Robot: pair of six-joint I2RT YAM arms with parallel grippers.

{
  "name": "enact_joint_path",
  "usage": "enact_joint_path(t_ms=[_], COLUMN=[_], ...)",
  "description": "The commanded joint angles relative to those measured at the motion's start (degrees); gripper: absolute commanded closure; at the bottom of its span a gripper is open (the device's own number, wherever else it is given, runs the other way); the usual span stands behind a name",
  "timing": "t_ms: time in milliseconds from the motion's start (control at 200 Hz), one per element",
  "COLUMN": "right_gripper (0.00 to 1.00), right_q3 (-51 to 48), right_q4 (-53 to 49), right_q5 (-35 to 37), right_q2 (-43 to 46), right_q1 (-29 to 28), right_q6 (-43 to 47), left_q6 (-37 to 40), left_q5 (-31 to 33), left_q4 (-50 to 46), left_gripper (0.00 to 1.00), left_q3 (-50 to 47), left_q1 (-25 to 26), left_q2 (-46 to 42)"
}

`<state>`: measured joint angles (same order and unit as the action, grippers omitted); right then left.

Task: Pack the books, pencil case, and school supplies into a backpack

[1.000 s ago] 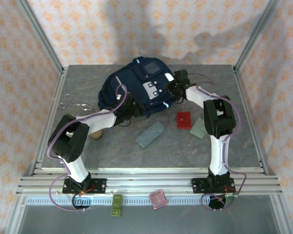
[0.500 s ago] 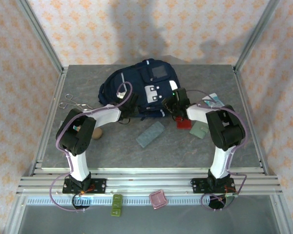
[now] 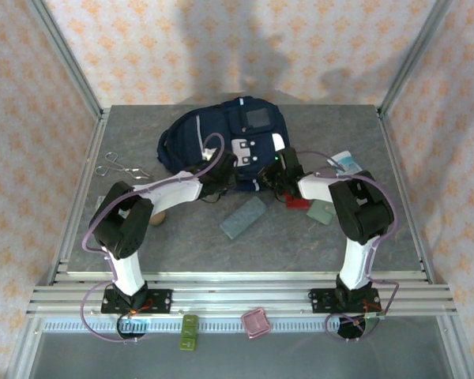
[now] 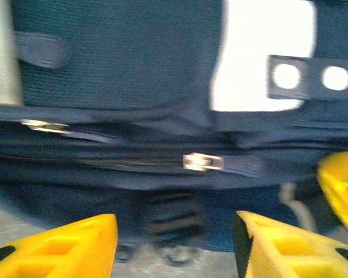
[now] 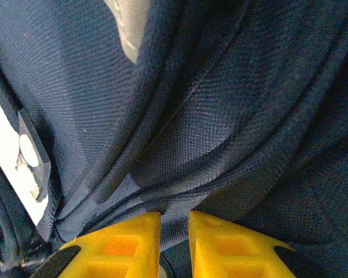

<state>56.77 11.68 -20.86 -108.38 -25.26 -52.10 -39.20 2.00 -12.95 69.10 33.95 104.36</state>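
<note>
The navy backpack (image 3: 209, 136) lies flat at the back of the table, grey patch up. My left gripper (image 3: 223, 178) is at its near edge and stands open (image 4: 175, 240), with a blurred zipper pull (image 4: 203, 162) just ahead of the fingers. My right gripper (image 3: 273, 175) is at the same edge further right, shut on a fold of the backpack's fabric (image 5: 174, 223). The grey-blue pencil case (image 3: 243, 216) lies on the table in front. A red piece (image 3: 296, 199) and a grey-green piece (image 3: 322, 211) lie to the right, partly behind my right arm. The books are out of view.
Metal scissors (image 3: 118, 167) lie at the left, and a small brown object (image 3: 158, 217) sits by my left arm. A white-and-blue tube (image 3: 346, 162) lies at the right. Metal frame posts stand at the table's back corners.
My right gripper came down from the backpack's far right side to its near edge and closed on the fabric. The left gripper slid right along that edge. The backpack turned slightly.
</note>
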Motion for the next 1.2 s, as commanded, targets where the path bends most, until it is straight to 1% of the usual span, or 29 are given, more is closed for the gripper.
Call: enact_joint_path(t_ms=[0, 120, 240, 355, 521, 581, 641, 861, 961, 996, 1131, 1196], right_gripper=[0.8, 0.8, 0.8, 0.8, 0.8, 0.8, 0.8, 0.8, 0.8, 0.8, 0.8, 0.8], right_q3=[-3.7, -5.3, -6.8, -7.4, -8.1, -8.3, -8.6, -9.2, -9.1, -9.0, -8.8, -8.6], right_q4=[-5.2, -3.8, -2.5, -2.0, -1.8, -1.8, -1.6, -1.2, -1.6, -1.7, -2.3, -2.7], right_q5=[-4.3, -4.3, -4.5, -4.5, -4.4, -4.2, -4.4, -4.4, -4.2, -4.1, -3.6, -3.4], right_q2=[-3.8, -3.8, -2.9, -2.1, -1.7, -1.6, -1.6, -1.5, -1.3, -1.2, -0.6, -0.4], right_q1=[-2.7, -2.9, -2.9, -2.9, -2.9, -2.9, -2.9, -2.9, -2.9, -2.9, -2.9, -2.9], right_q6=[-1.8, -2.5, -3.2, -3.4, -3.3, -3.4, -3.4, -3.5, -3.5, -3.5, -3.3, -3.1], left_q6=[-0.7, -1.6, -4.1, -5.5, -5.8, -6.0, -5.9, -5.0, -4.5, -4.6, -4.1, -3.6], left_q5=[1.8, 6.9, 14.4, 16.9, 18.3, 19.0, 19.5, 18.4, 18.1, 18.0, 18.4, 18.4], left_q4=[-5.3, -10.7, -15.3, -15.8, -16.0, -16.9, -17.3, -15.0, -14.7, -14.5, -13.6, -13.3], left_gripper=[0.39, 0.36, 0.37, 0.38, 0.45, 0.54, 0.58, 0.82, 0.83, 0.86, 0.89, 0.92], left_q3=[5.8, 12.5, 16.7, 18.3, 20.1, 21.0, 21.1, 16.7, 14.7, 13.8, 9.7, 8.4], left_q1=[1.9, 3.1, 3.2, 3.1, 2.6, 2.1, 1.7, -0.3, -0.4, -0.4, -0.4, -0.4], left_q2=[4.4, 10.9, 14.6, 16.4, 18.4, 19.5, 19.9, 17.2, 14.8, 13.8, 9.6, 7.8])
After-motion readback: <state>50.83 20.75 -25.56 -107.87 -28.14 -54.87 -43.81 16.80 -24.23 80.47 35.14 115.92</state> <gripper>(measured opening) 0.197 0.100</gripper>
